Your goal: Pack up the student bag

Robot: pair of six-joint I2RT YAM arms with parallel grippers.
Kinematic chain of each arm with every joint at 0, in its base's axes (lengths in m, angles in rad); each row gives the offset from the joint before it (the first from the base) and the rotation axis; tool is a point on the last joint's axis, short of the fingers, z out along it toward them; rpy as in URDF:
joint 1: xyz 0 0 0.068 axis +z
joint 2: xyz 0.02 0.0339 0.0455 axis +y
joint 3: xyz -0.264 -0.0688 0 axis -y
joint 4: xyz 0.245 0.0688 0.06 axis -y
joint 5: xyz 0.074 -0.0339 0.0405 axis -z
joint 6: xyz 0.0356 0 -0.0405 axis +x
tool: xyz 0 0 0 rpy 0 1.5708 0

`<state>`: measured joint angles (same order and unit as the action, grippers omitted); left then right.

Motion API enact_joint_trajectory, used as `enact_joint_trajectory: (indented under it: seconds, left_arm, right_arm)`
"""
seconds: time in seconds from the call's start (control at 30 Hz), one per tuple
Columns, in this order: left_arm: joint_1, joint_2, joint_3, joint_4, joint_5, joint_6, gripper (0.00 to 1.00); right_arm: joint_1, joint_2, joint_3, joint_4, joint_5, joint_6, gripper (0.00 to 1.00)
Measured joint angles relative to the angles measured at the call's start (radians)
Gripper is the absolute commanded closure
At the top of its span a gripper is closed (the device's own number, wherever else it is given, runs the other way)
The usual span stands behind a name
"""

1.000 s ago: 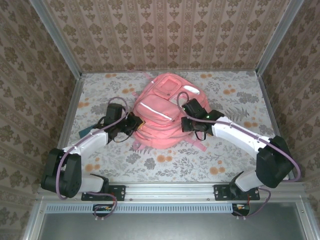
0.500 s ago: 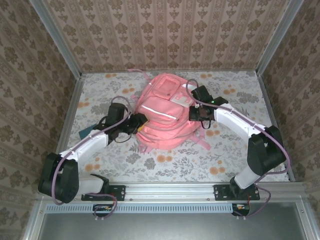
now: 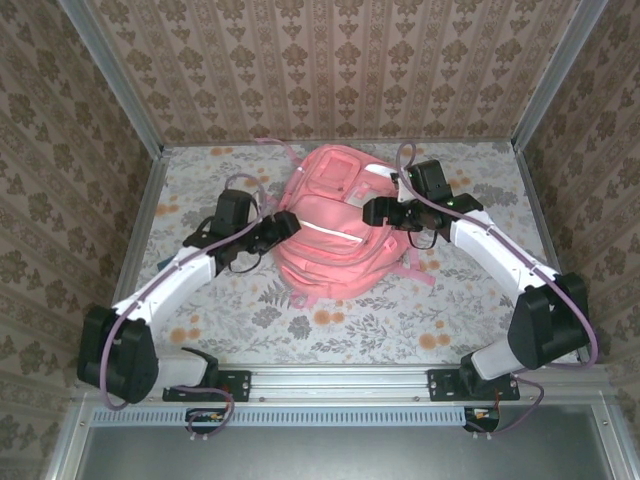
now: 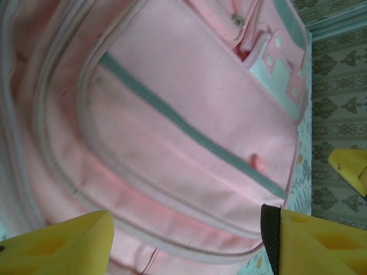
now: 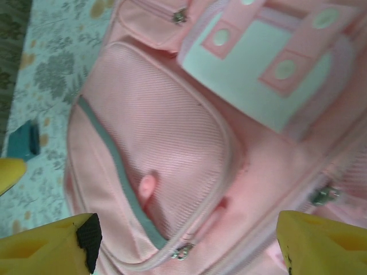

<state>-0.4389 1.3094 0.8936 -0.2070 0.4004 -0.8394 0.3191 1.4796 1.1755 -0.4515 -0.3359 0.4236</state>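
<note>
- One student bag (image 3: pixel 335 225) lies flat on the tabletop (image 3: pixel 470 300), near its middle and toward the far wall, with its front pockets facing up.
- Two arms reach the bag, one from each side.
- The left pincer (image 3: pixel 283 224) is at the bag's left edge. Its two yellow fingers (image 4: pixel 63 240) are spread wide and hold nothing, and pink pocket fabric shows between them.
- The right pincer (image 3: pixel 375 210) is over the bag's upper right part. Its two yellow fingers (image 5: pixel 46 243) are also wide apart and grip nothing.
- One greyish stripe (image 4: pixel 189 129) crosses the large front pocket.
- One white patch (image 5: pixel 258 63) sits next to that pocket.
- One small teal item (image 5: pixel 23 140) lies on the tabletop beside the bag; what it is cannot be told.
</note>
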Motion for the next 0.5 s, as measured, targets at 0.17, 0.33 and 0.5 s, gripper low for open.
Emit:
enact_joint_trajectory:
  seconds: [0.17,0.33,0.5]
  left_arm:
    - [-0.044,0.159,0.142,-0.003,0.022,0.05,0.48]
    - [-0.08,0.312,0.262,-0.001,0.05,0.071,0.62]
    - [-0.084,0.459,0.371,0.02,0.08,0.06,0.74]
  right_arm:
    - [0.0,0.056,-0.006,0.045,-0.076,0.022,0.19]
    - [0.0,0.103,-0.013,0.063,-0.124,0.024,0.19]
    - [0.0,0.121,-0.024,0.066,-0.168,0.021,0.16]
